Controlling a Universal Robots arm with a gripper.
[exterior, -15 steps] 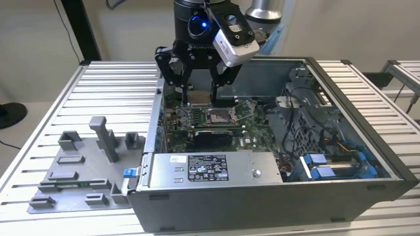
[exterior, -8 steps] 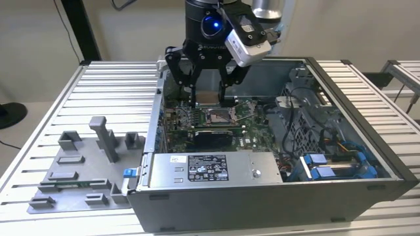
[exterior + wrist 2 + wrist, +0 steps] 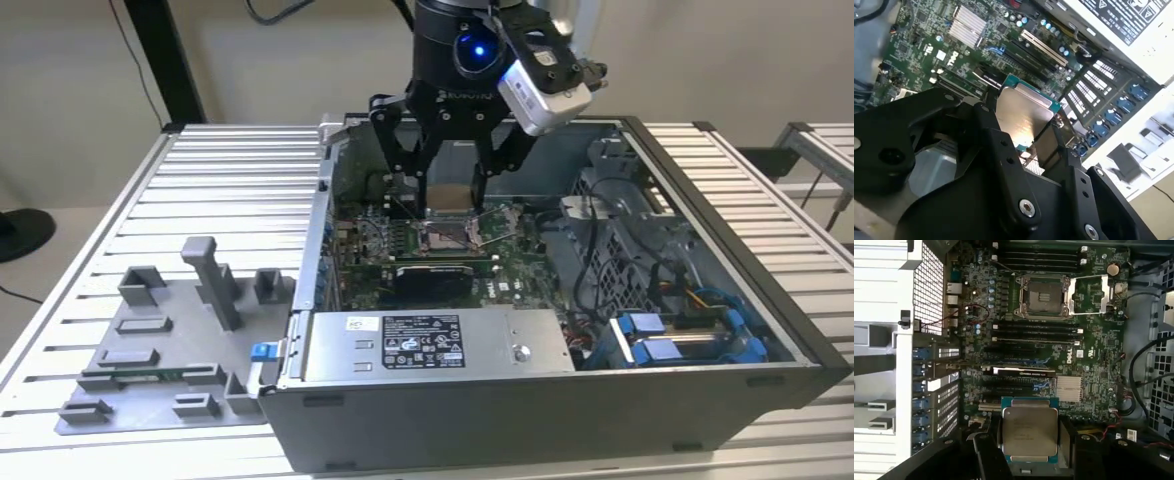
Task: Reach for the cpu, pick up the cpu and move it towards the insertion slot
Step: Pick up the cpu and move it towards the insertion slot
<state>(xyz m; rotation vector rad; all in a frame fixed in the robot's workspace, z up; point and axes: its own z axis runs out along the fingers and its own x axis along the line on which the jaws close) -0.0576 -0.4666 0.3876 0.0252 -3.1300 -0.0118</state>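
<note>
Black fingers clamp the small silvery square cpu, low in the first wrist view. Carry step under way; the silver-framed insertion slot sits upper centre, well apart, demanding careful squaring-up.

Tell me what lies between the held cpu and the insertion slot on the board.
In the first wrist view, between the cpu in the gripper and the insertion slot lie dark expansion and memory slots and a silver finned heatsink.

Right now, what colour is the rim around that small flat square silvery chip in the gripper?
Teal green, clearest in the first wrist view around the chip.
</note>
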